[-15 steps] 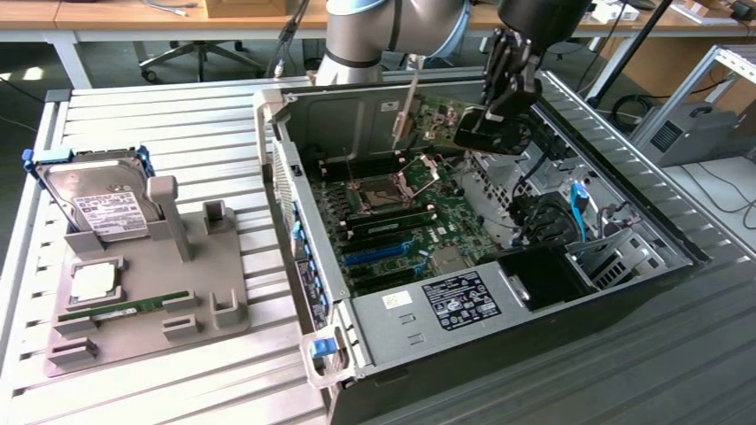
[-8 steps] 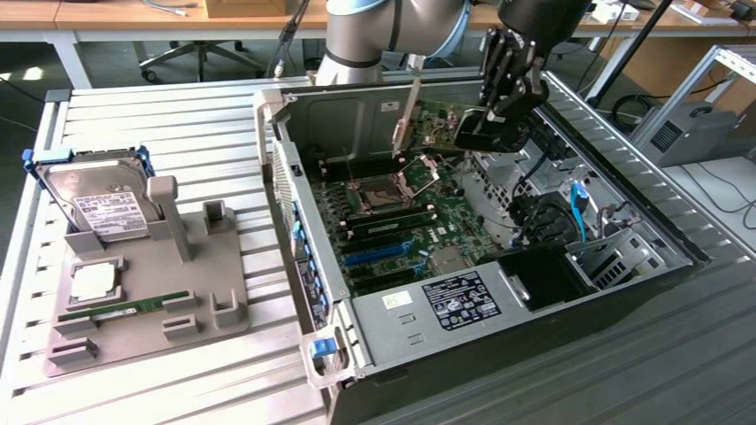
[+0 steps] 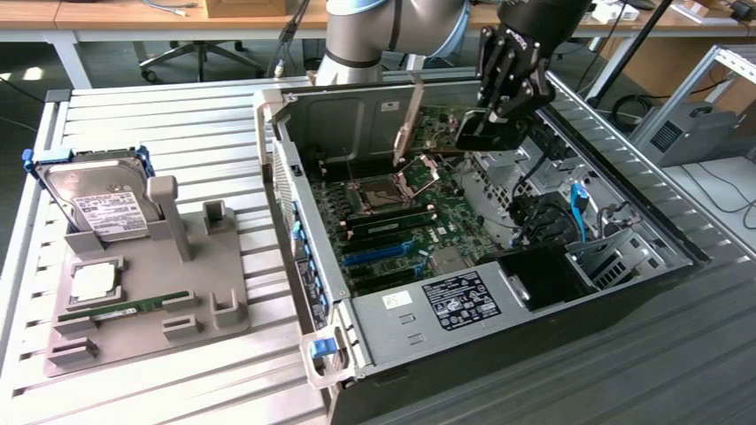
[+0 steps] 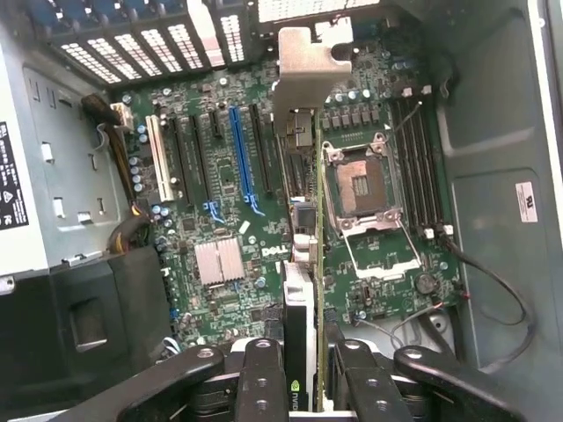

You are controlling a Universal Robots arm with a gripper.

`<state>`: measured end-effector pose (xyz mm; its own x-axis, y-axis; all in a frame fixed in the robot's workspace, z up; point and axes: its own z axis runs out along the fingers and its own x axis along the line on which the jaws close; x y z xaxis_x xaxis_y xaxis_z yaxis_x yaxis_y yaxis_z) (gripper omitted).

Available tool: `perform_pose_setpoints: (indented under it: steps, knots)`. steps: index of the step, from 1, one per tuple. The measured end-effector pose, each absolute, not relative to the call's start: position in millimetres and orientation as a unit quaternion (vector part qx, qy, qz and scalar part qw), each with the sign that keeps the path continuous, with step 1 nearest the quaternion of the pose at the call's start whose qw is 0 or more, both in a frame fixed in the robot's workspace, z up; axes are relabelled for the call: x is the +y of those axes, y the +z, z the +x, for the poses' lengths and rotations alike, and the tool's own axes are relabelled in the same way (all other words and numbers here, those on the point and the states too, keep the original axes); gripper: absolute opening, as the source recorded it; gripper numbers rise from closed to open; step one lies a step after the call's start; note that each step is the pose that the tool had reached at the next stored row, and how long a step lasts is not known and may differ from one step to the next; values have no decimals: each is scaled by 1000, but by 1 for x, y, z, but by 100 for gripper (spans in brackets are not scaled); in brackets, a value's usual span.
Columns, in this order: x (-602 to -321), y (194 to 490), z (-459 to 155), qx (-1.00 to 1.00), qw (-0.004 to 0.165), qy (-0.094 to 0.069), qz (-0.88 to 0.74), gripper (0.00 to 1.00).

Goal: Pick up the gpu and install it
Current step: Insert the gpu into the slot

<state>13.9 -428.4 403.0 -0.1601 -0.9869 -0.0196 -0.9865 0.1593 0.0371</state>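
White "DELL" lettering is printed on the motherboard in the wrist view, just beside a small finned silver heatsink. The same view catches a green logo, too cropped to read, on the near edge of the gpu. A white sticker on the case wall and a black-and-white label on the opposite wall carry print that is too fine to read.

The gripper is clamped on the gpu, one finger on each face. The card is seen edge-on, with its silvery bracket towards the vented rear wall. It sits over the black slots between the long blue slot and the open CPU socket.

From the exterior view, the gripper holds the gpu upright above the motherboard of the open computer case. The power supply at the near end has a black label with white print that cannot be read. At the exterior view's left edge of the slatted table, a grey fixture holds a hard drive with a white label, a CPU and a green RAM stick.
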Motion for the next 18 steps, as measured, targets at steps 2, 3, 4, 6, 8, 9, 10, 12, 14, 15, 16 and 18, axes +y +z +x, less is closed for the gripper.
perform_pose_setpoints:
  steps: [2, 3, 4, 6, 8, 9, 10, 12, 14, 15, 16, 18]
  knots:
    - [-428, 403, 14, -755, 5, -20, 655, 27]
    - [-428, 403, 14, -751, 5, -20, 660, 27]
    - [-428, 403, 14, -747, 5, -20, 664, 27]
    - [-428, 402, 14, -735, 5, -20, 678, 27]
    - [-428, 402, 14, -727, 6, -20, 686, 27]
    - [-428, 402, 14, -725, 6, -20, 688, 27]
    - [-428, 402, 14, -725, 6, -20, 689, 27]
    - [-428, 402, 14, -724, 5, -20, 689, 27]
    - [-428, 402, 14, -724, 4, -22, 690, 27]
    - [-428, 402, 14, -723, 3, -22, 690, 27]
    - [-428, 402, 14, -723, 2, -23, 690, 27]
    - [-428, 402, 14, -723, 2, -23, 691, 27]
